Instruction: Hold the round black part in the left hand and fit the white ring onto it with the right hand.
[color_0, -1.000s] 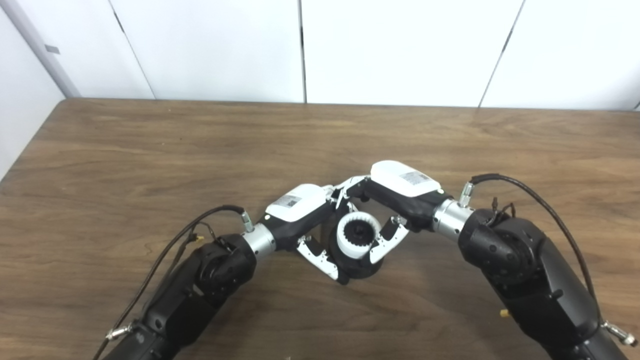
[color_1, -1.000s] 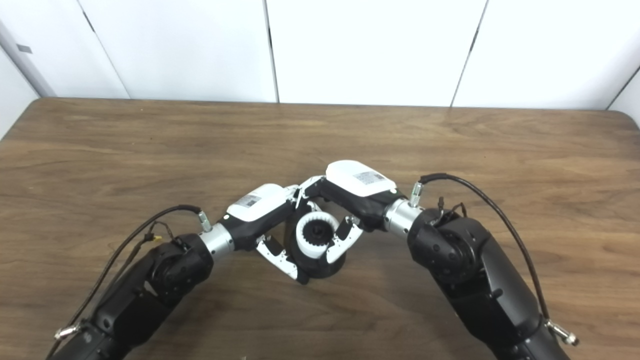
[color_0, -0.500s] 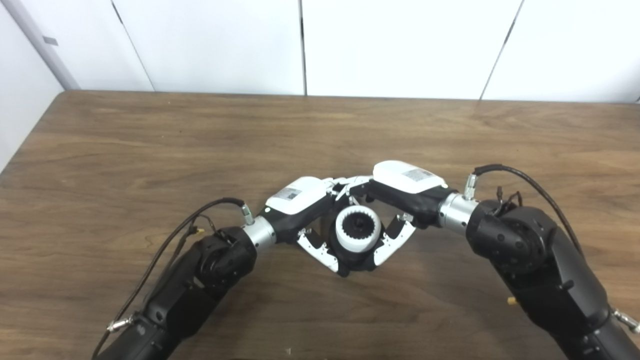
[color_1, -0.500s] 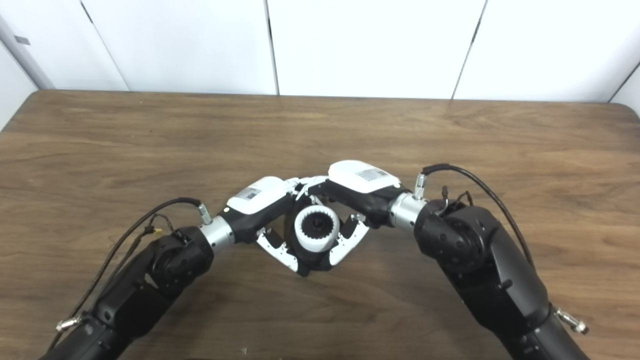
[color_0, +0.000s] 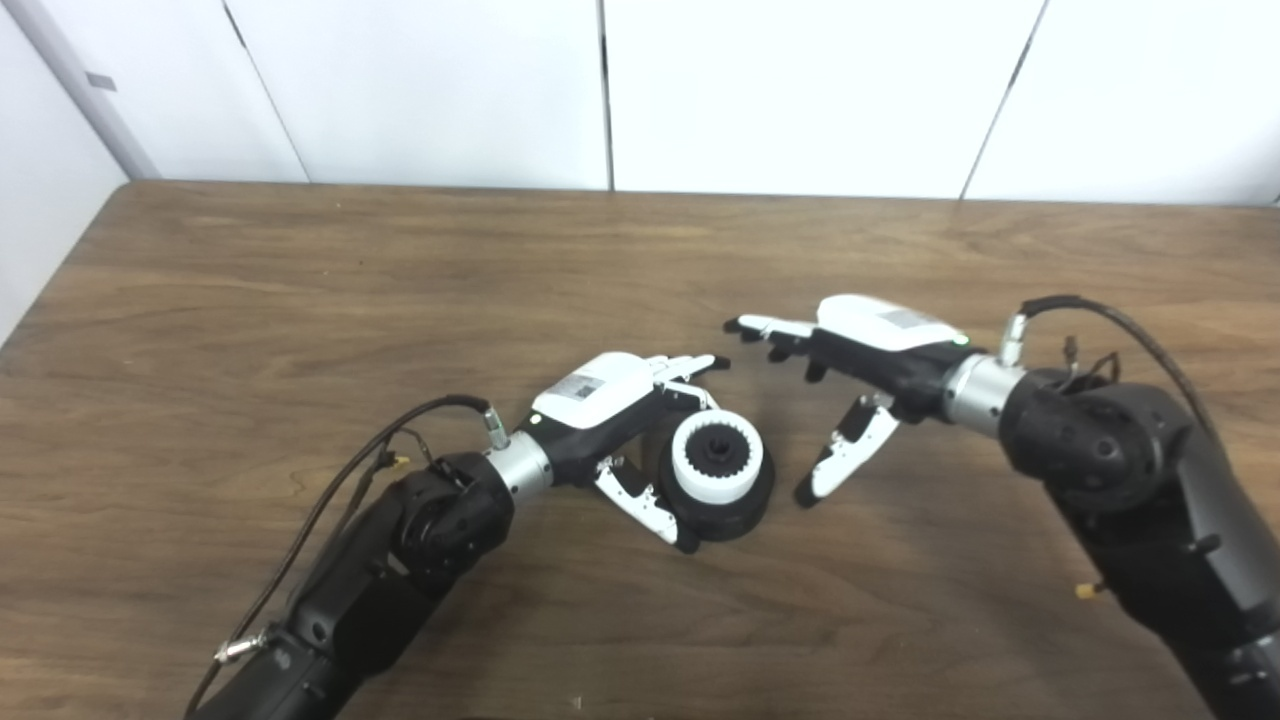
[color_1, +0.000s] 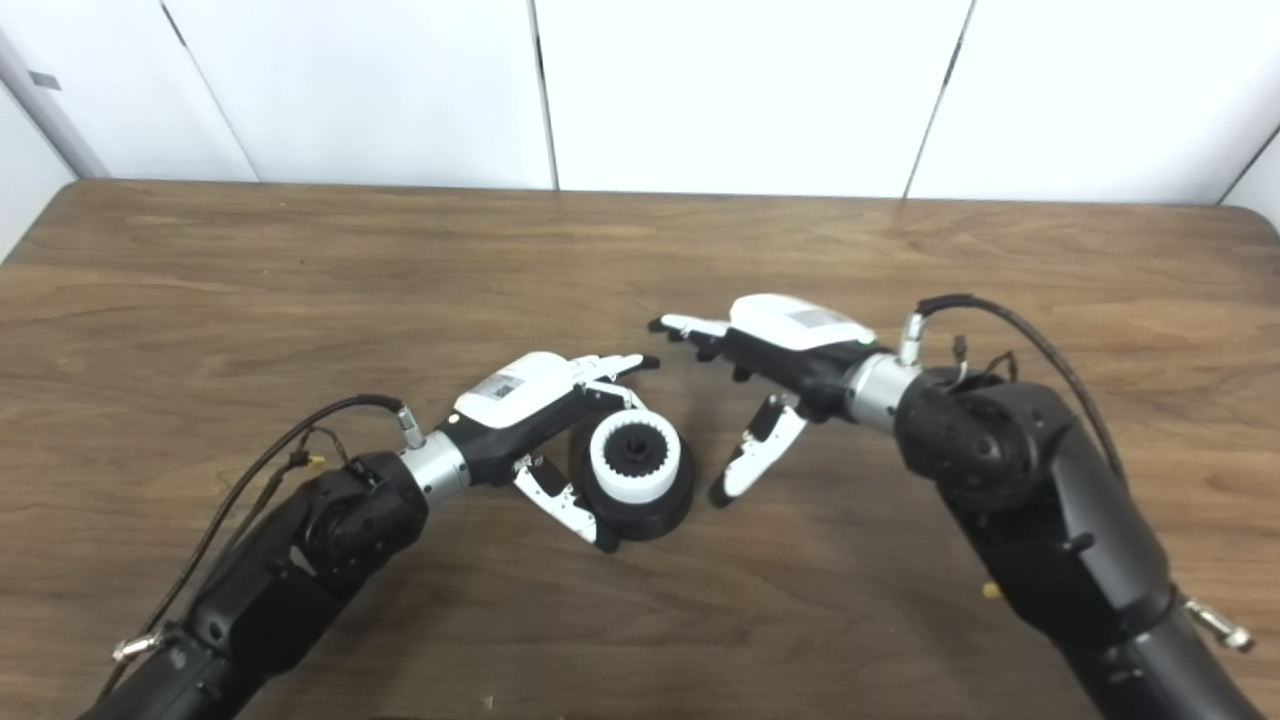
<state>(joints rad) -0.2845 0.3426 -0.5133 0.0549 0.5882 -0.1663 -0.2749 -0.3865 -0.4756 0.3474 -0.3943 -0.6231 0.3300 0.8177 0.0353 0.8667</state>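
Note:
The round black part (color_0: 738, 510) sits on the wooden table (color_0: 300, 300) near the middle, and the white toothed ring (color_0: 717, 468) rests on top of it, around its black hub. My left hand (color_0: 625, 420) stays beside the part on its left, thumb and fingers curved around the black base and touching it. My right hand (color_0: 845, 375) hangs open to the right of the part, apart from it, fingers spread and holding nothing.
Bare wood surrounds the part on all sides. White wall panels (color_0: 800, 90) stand behind the table's far edge. The table's left edge (color_0: 60, 270) runs well away from the left arm.
My right hand has let go of the white ring, opened and drawn back to the right. The ring stays seated on the black part, which the left hand still holds.

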